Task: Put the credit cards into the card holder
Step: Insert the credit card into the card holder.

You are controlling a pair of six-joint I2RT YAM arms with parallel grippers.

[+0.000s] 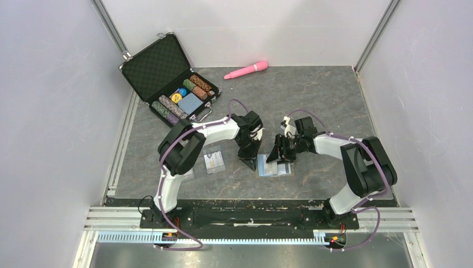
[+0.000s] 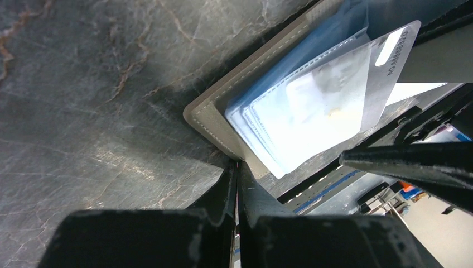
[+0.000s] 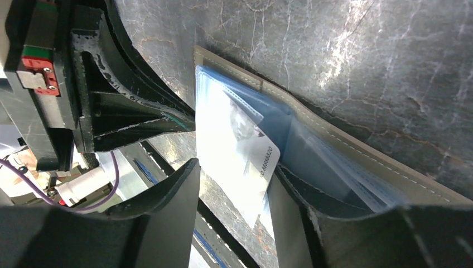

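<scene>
The khaki-tan folding card holder (image 2: 207, 117) lies open and flat on the grey marbled table (image 1: 312, 106), in front of my two arms and about midway between them; its light-blue slotted plastic lining (image 2: 262, 120) faces up.

My left gripper (image 2: 236, 167) points down at the holder's left edge; its fingers are pressed together with only a thin line between them, and the tips touch the table just against the tan cover; I see nothing between them.

My right gripper (image 3: 237, 167) reaches in low from the holder's other side; its fingers stand apart, with a thin pale whitish-grey credit card (image 2: 390, 67) between them. The card sits partly inside a clear sleeve of the lining, and its free end, with a rounded slot, sticks out towards my right fingers; both fingers are close to its edges, but I cannot tell whether they pinch it.

A second card (image 1: 214, 161), pale with a gold-orange mark, lies flat on the table to the left of my left gripper, well apart from the holder.

At the far left an open black hard case (image 1: 156, 67) holds rows of poker chips; a pink rod-shaped object (image 1: 246, 70) lies near the table's back edge.
</scene>
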